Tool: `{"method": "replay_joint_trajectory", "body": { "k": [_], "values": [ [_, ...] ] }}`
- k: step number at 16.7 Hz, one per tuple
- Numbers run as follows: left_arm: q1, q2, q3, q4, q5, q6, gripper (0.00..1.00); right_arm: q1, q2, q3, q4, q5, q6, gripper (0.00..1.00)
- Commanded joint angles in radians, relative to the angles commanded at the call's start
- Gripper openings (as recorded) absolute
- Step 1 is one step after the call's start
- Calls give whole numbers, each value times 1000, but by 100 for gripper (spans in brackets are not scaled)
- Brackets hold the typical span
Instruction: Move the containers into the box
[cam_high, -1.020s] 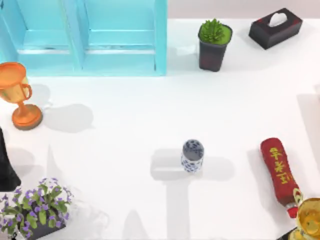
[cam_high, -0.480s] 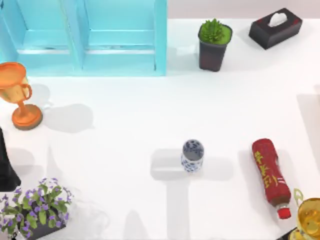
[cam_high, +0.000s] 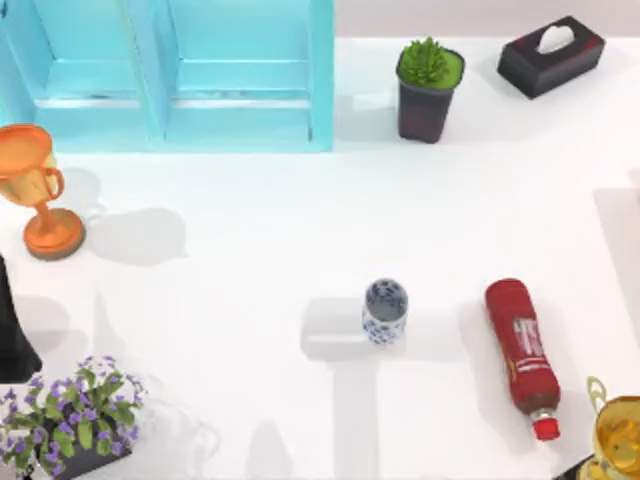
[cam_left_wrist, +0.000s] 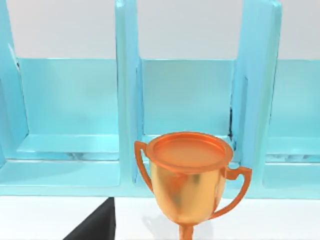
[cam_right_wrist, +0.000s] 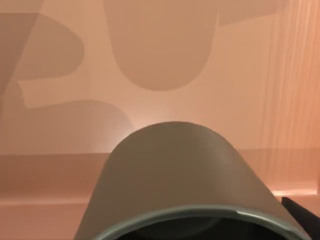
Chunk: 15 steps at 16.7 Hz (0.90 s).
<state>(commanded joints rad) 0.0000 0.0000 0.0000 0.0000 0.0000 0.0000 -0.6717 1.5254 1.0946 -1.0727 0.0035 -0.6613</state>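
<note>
1. Step in hand: by judgement, the green cup (cam_right_wrist: 172, 175) is being carried to the box. In the right wrist view it is very near the camera, its dark mouth toward the lens, and behind it lies a brown wooden surface (cam_right_wrist: 60, 185) with soft shadows. This surface may be the box, but that is not sure.
2. The right hand: it cannot be told whether it is spread or pinching the green cup. The closeness of the cup suggests that it is held.
3. The patterned cup (cam_high: 385, 311) stands upright on the bench (cam_high: 250, 300), a little toward 5 o'clock from the middle and apart from everything else. It is not yet moved.
4. A red bottle (cam_high: 521, 345) lies on its side at 3 to 4 o'clock from this cup, near but not touching. A gold trophy (cam_high: 618, 435) is at the 5 o'clock corner.
5. The left arm (cam_high: 8, 335) is parked at the 9 o'clock edge, and the state of its hand cannot be told. Its camera looks at an orange trophy (cam_left_wrist: 189, 175) before a blue shelf (cam_left_wrist: 127, 100), which stands at 11 o'clock.
6. Next move, as a judgement: put down the green cup upright, then approach the patterned cup from above and stay away from the bottle, which could roll.
</note>
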Motion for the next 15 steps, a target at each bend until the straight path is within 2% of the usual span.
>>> {"method": "replay_joint_trajectory", "body": {
  "k": [1, 14, 15],
  "values": [
    [0, 0, 0, 0, 0, 0, 100, 0, 0, 0, 0, 0, 0, 0],
    [0, 0, 0, 0, 0, 0, 100, 0, 0, 0, 0, 0, 0, 98],
    [0, 0, 0, 0, 0, 0, 100, 0, 0, 0, 0, 0, 0, 100]
  ]
}}
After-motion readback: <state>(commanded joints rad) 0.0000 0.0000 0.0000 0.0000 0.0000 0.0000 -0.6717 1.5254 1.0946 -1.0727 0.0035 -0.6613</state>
